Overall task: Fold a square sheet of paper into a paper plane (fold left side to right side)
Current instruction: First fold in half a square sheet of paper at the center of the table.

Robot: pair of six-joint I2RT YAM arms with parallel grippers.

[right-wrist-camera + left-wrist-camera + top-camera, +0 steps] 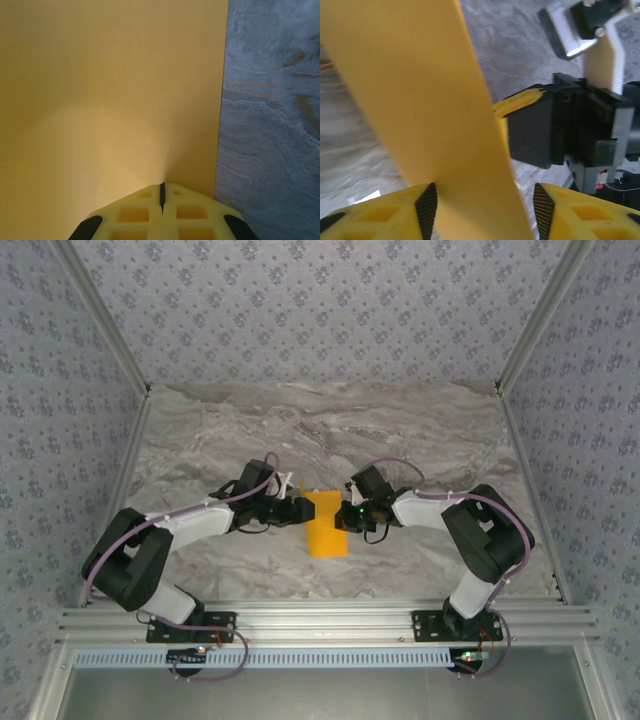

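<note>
Top external: I am looking down from above and behind the arm bases, far off, over the whole surface [420,430].
Left wrist: I am riding the left end effector [484,205], very close to the square sheet of paper [420,100].
Right wrist: I am looking out from just behind the right end effector [161,192], nearly against that sheet.
Shared: all three are catching the sheet.

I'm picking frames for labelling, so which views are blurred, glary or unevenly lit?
Top external: evenly lit, no glare, the paper small but crisp. Left wrist: the paper is too close and reads as a soft-edged band; the right gripper behind it is blurred and the table is soft. Right wrist: a pale glow low on the paper, dimmer toward the top, with no hard shadows.
</note>
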